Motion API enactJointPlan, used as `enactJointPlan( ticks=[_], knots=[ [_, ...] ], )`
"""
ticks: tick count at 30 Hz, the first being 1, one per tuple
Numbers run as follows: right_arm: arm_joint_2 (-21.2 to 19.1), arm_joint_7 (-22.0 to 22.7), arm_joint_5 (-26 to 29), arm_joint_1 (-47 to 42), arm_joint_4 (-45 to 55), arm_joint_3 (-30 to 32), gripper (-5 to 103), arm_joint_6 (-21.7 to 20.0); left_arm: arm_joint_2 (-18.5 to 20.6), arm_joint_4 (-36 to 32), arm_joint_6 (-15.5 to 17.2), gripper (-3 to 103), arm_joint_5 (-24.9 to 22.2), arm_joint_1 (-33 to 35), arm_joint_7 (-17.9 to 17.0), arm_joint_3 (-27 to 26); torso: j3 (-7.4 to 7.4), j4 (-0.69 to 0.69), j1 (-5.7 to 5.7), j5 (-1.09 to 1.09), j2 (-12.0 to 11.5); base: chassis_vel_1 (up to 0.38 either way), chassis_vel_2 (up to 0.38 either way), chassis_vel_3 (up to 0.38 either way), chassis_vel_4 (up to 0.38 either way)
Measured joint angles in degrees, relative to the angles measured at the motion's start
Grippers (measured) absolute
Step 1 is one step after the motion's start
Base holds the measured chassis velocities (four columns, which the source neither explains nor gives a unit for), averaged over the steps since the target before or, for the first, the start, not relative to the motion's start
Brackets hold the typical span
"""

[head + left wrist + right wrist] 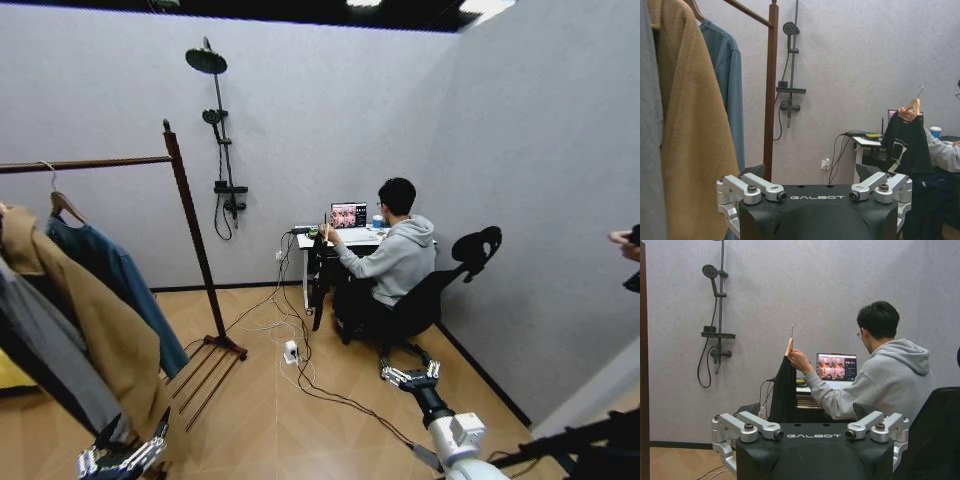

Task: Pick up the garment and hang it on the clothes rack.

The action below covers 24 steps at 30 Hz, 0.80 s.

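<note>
The garment (pixel 318 272), a black T-shirt on a light wooden hanger, hangs from the raised hand of a person seated at the desk. It shows front-on in the left wrist view (pixel 906 146) and edge-on in the right wrist view (pixel 784 392). The clothes rack (pixel 188 205) stands at the left, its dark post also in the left wrist view (pixel 771 90). My left gripper (pixel 125 458) (pixel 812 172) is open, low beside the hanging coats. My right gripper (pixel 410 376) (pixel 810 412) is open and points toward the person, well short of the garment.
A tan coat (pixel 95 320), a blue denim shirt (pixel 125 285) and a grey garment hang on the rack's rail. A black shower-head stand (pixel 222 150) is on the back wall. Cables and a power strip (pixel 291 352) lie on the floor. Desk (pixel 345 240) and office chair (pixel 440 285) fill the corner.
</note>
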Motion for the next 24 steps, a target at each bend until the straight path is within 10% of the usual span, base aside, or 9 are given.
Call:
enactJointPlan(
  ticks=[24],
  knots=[
    [-0.3, 0.5, -0.3, 0.1, -3.0, 0.3, 100, 5.0, 0.0, 0.0, 0.0, 100, 0.0, 0.0, 0.0, 0.0, 0.00, 0.00, 0.00, -0.01, 0.0, -0.265, 0.267, 0.267, -0.267]
  ],
)
